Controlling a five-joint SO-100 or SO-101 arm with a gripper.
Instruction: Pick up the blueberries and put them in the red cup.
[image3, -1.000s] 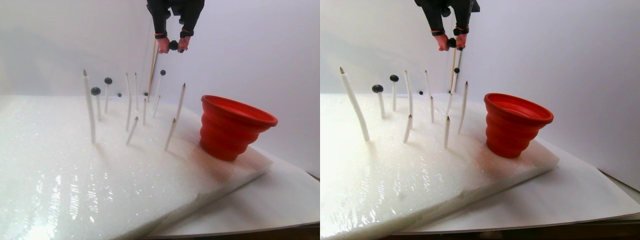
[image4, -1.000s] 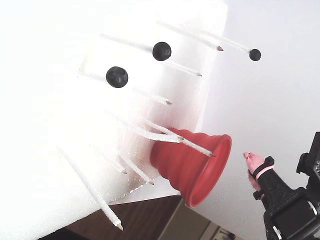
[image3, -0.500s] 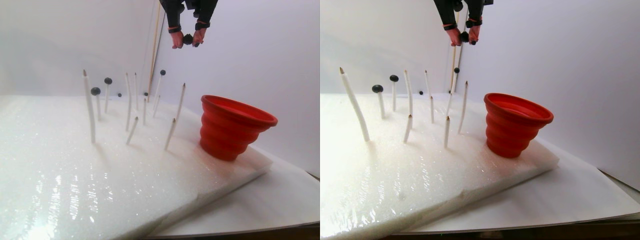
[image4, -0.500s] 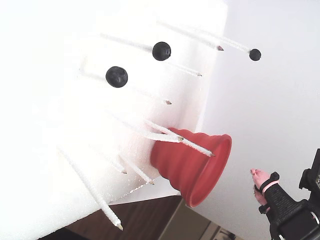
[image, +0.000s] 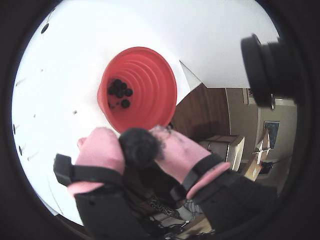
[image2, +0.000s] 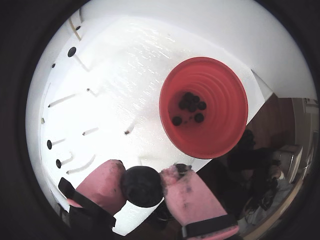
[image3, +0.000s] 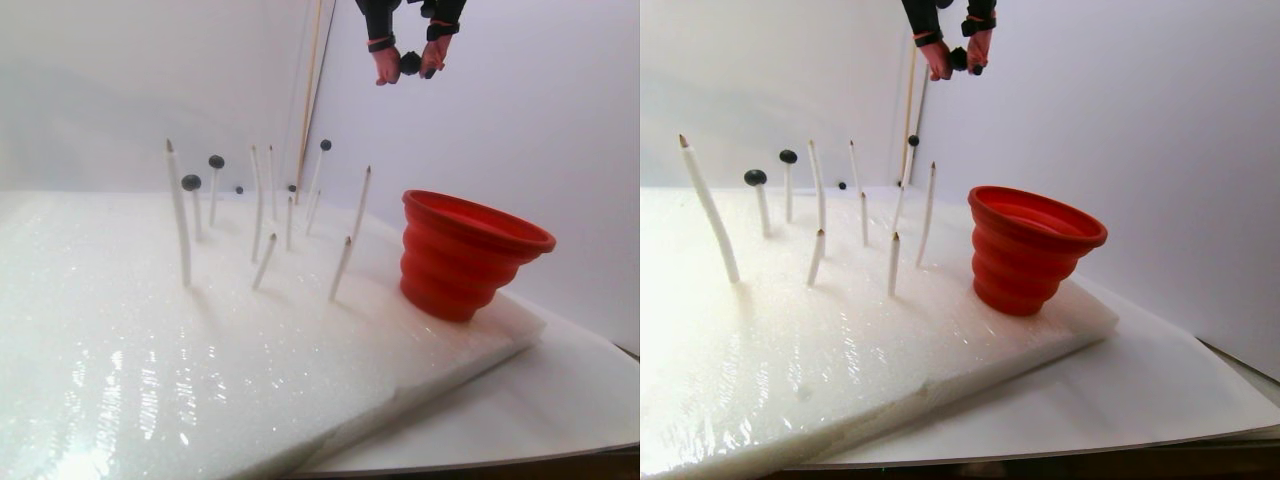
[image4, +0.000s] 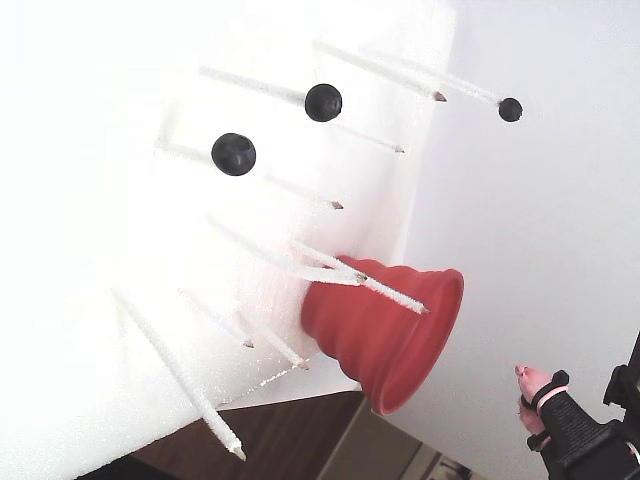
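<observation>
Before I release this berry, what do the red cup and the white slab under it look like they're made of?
The red cup looks like soft silicone or rubber: matte, with stepped collapsible rings. The white slab looks like foam sheet: a thick cut edge, a sparkly grainy surface, and white sticks pushed into it. Neither is certain.

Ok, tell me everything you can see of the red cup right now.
The red cup is a ribbed, stepped cone with a wide flared rim, soft-looking like silicone. It stands upright, slightly leaning, near the corner of the white foam slab, mouth open upward. Both wrist views show several blueberries lying on its bottom. Nothing else touches it; the gripper, holding another berry, is above and apart from it.
</observation>
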